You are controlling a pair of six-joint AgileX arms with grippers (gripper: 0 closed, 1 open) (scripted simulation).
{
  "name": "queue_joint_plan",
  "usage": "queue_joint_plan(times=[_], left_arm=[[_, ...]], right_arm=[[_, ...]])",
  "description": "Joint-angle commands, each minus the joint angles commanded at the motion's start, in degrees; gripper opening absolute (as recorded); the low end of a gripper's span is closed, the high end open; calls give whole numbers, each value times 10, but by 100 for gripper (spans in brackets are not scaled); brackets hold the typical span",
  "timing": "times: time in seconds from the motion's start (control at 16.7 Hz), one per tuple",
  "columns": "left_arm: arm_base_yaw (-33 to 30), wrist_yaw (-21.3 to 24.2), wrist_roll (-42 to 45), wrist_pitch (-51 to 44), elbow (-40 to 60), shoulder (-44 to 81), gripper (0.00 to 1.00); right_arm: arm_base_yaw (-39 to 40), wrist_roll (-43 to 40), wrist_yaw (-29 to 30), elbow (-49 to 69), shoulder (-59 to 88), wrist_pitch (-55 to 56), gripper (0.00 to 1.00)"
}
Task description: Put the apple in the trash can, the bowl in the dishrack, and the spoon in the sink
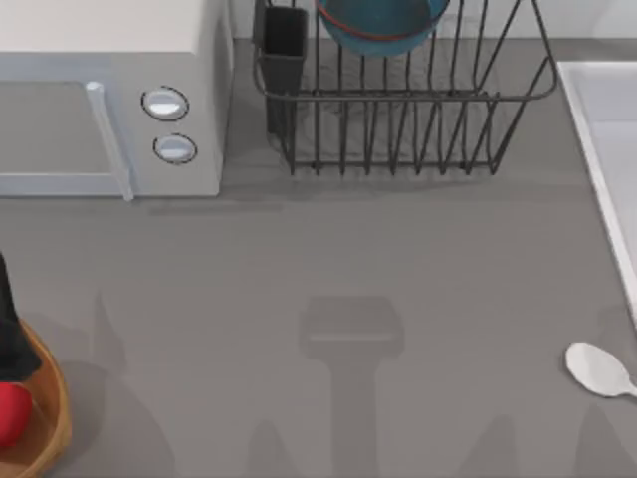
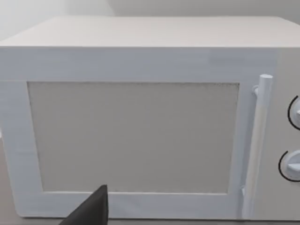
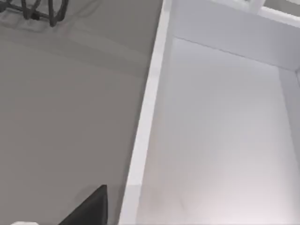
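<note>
Progress check, near to far:

- apple [image 1: 10,410] at 8 o'clock, sitting in trash can [image 1: 52,418], so that one looks done
- spoon [image 1: 597,369] at 4 o'clock, lying on tabletop [image 1: 348,269] just outside sink [image 1: 589,119]. Not in yet, only job left I think
- bowl [image 1: 383,28] at 12 o'clock, in dishrack [image 1: 408,100], done

Left hand: dark bit at 9 o'clock over trash can, facing microwave [image 2: 140,136]. Open or closed? can't tell. Right hand [image 3: 89,208]: above sink edge, can't tell either.
</note>
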Motion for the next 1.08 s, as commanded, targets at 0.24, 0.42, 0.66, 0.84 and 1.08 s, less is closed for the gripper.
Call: queue_joint_plan(times=[0.24, 0.42, 0.66, 0.84, 1.08], left_arm=[[0, 0, 0, 0, 0, 0, 100], [0, 0, 0, 0, 0, 0, 100], [0, 0, 0, 0, 0, 0, 100], [0, 0, 0, 0, 0, 0, 100], [0, 0, 0, 0, 0, 0, 100]], right_arm=[[1, -125, 3, 117, 216, -158, 100], [3, -212, 4, 199, 355, -267, 100], [5, -301, 3, 288, 491, -376, 100], [5, -338, 2, 326, 546, -418, 100], [6, -343, 1, 333, 553, -425, 100]])
